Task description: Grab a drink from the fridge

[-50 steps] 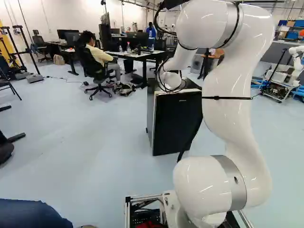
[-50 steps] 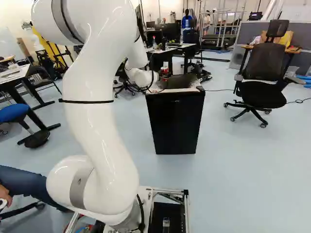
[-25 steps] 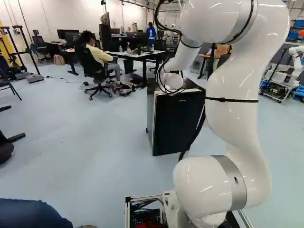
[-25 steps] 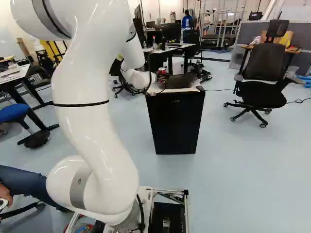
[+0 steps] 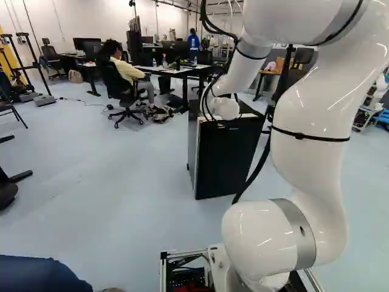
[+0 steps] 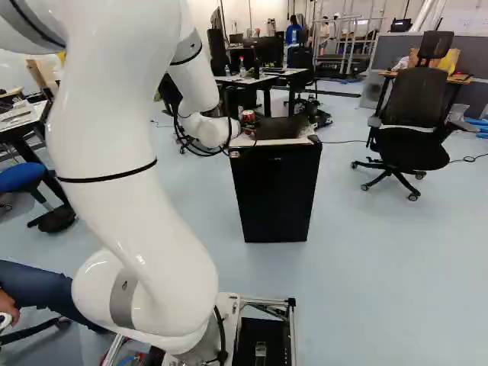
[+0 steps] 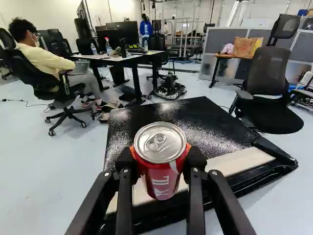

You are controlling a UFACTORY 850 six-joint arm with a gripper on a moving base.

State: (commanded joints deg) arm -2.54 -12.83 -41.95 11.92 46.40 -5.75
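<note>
Above the fridge (image 6: 274,191), jaws (image 6: 249,124) snug around a red can (image 7: 160,169), both now nearer the base (image 6: 293,332) than before.

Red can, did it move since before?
Yes, the can moved left against the fridge in the right base view, carried by the gripper.

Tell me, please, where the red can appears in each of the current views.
Left base view: not visible.
Right base view: the red can, upper middle, right of the arm's wrist.
Wrist view: held in the gripper.
Shared landmark: the black fridge, seen in all three.
</note>
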